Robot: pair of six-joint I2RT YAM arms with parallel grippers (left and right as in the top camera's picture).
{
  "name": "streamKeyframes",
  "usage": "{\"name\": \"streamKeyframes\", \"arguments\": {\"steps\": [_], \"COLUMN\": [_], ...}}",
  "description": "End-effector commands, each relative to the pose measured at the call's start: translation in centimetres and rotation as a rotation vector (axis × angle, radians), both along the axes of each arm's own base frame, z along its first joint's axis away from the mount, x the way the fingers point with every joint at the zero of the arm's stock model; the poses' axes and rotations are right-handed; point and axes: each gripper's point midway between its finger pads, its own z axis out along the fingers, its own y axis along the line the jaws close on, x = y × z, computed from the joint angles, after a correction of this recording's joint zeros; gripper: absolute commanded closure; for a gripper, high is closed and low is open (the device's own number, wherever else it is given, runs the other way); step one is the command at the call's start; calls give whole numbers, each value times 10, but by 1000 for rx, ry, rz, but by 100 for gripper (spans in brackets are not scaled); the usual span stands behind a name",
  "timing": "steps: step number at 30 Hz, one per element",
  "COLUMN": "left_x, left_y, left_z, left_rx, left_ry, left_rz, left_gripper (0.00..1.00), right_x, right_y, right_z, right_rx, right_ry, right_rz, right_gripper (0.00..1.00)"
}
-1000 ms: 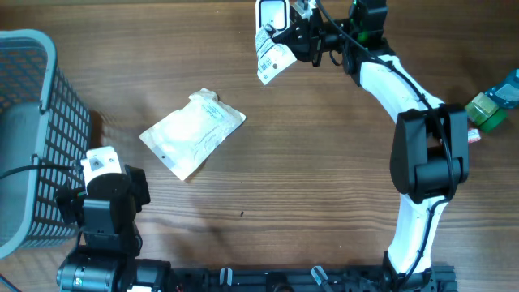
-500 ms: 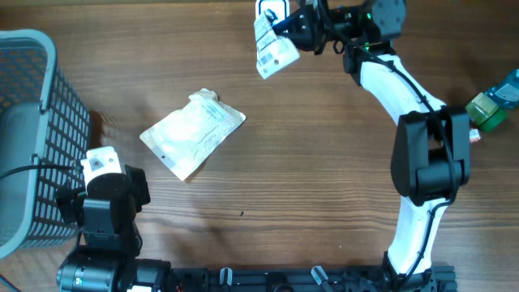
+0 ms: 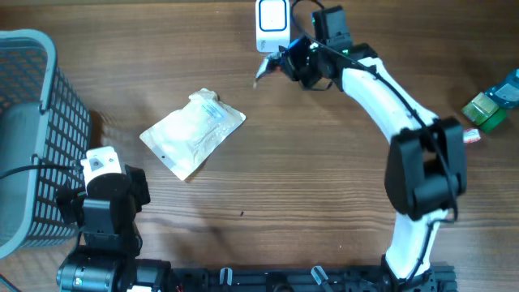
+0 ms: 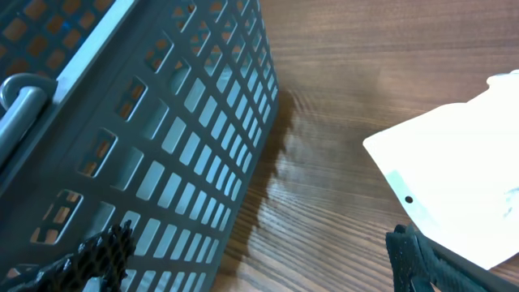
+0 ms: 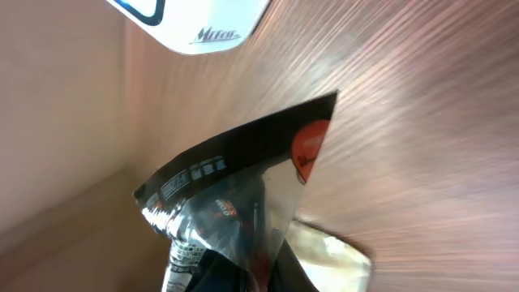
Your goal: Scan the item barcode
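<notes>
Brown wood-grain table (image 3: 308,178) bears a grey basket (image 3: 69,122) and white pouch (image 3: 193,132).

Wooden desk (image 3: 308,178), lightly laden.
Bears white pouch (image 3: 193,132) left of centre, grey basket (image 3: 61,154) far left, white scanner (image 3: 272,16) at back.

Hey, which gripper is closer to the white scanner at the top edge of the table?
Right. The right gripper, shut on a packet, sits just below the scanner; the left gripper is open far away beside the basket.
</notes>
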Motion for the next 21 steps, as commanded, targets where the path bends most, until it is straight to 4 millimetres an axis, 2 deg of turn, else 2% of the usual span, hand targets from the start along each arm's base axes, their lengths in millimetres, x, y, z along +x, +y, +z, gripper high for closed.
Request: {"name": "streamKeyframes", "arguments": {"steps": [1, 3, 6, 8, 10, 12, 14, 16, 19, 21], "left_x": [-1, -1, -1, -1, -1, -1, -1, -1, -1, -1], "left_y": [3, 3, 3, 3, 3, 3, 3, 3, 3, 3], "left_z": [3, 3, 3, 3, 3, 3, 3, 3, 3, 3], "left_rx": [6, 5, 6, 6, 6, 6, 6, 6, 6, 6], "left_ry": [-10, -10, -10, -10, -10, -10, -10, -10, -10, -10], "left_rz": [14, 14, 14, 14, 14, 14, 14, 14, 14, 14], "left_gripper": [0, 0, 0, 0, 0, 0, 0, 0, 0, 0], "right_x": [17, 28, 47, 67, 90, 103, 109, 112, 110, 111], "right_y": [-41, -47, -48, -49, -44, -31, -3, 22, 58, 73], "right_z": [79, 104, 126, 138, 145, 135, 111, 96, 74, 54], "right_rx": [-419, -630, -891, -1021, -1199, -1350, -1521, -1630, -1702, -1694], "right_ry": [-353, -505, -703, -812, -949, -1028, -1105, -1172, -1257, -1296], "right_rz": [17, 114, 259, 277, 368, 500, 709, 825, 910, 933], "right_gripper": [95, 95, 95, 95, 95, 95, 95, 95, 95, 95]}}
